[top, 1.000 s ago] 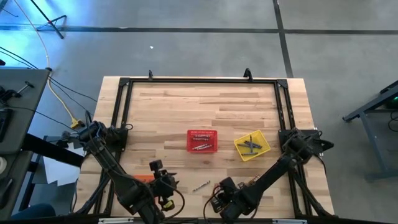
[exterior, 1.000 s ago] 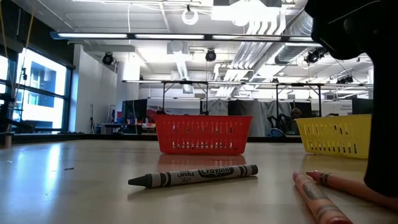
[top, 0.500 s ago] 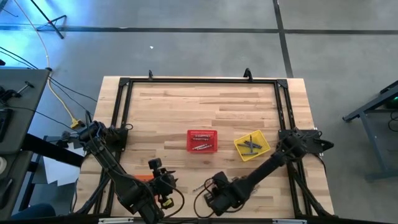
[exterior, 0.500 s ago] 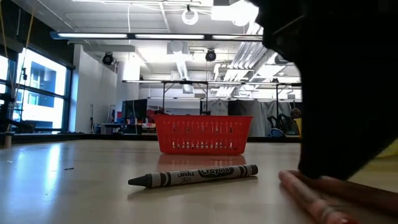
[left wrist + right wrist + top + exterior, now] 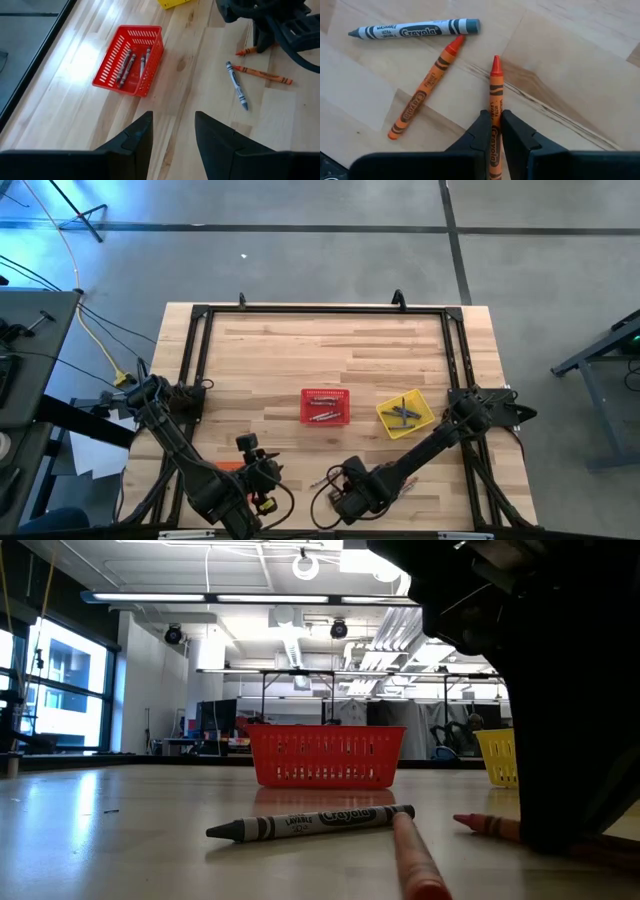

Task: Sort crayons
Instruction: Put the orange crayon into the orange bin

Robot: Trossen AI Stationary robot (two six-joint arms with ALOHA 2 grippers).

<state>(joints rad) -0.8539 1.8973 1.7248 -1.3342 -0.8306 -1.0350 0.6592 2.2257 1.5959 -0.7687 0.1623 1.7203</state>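
Note:
Three crayons lie by my right gripper near the table's front edge. They are a grey one (image 5: 415, 29), a loose orange one (image 5: 425, 92) whose tip is at the grey one's blunt end, and an orange-red one (image 5: 495, 85). My right gripper (image 5: 494, 131) points steeply down and is shut on the orange-red crayon. To its left my left gripper (image 5: 172, 135) hangs open above the table with nothing between its fingers. The red basket (image 5: 325, 407) holds a few crayons, and the yellow basket (image 5: 405, 414) holds several dark ones. My right gripper pinches the orange-red crayon's wrapped shaft (image 5: 494, 107) between its two fingers, behind the middle of its length. The fingers come from above and lie across the crayon. The crayon stays level at the table top with its red tip (image 5: 470, 822) sticking out; whether it is lifted I cannot tell.
An orange basket (image 5: 230, 467) shows partly behind my left arm at the front left. A black frame (image 5: 320, 310) runs round the table's far and side edges. Bare wood lies between the crayons and the two baskets.
My right gripper has moved toward the table's left edge, come down a little and shut on the orange-red crayon. The loose orange crayon has slid left and turned, so that its tip now lies at the grey crayon's end. The grey crayon has stayed put.

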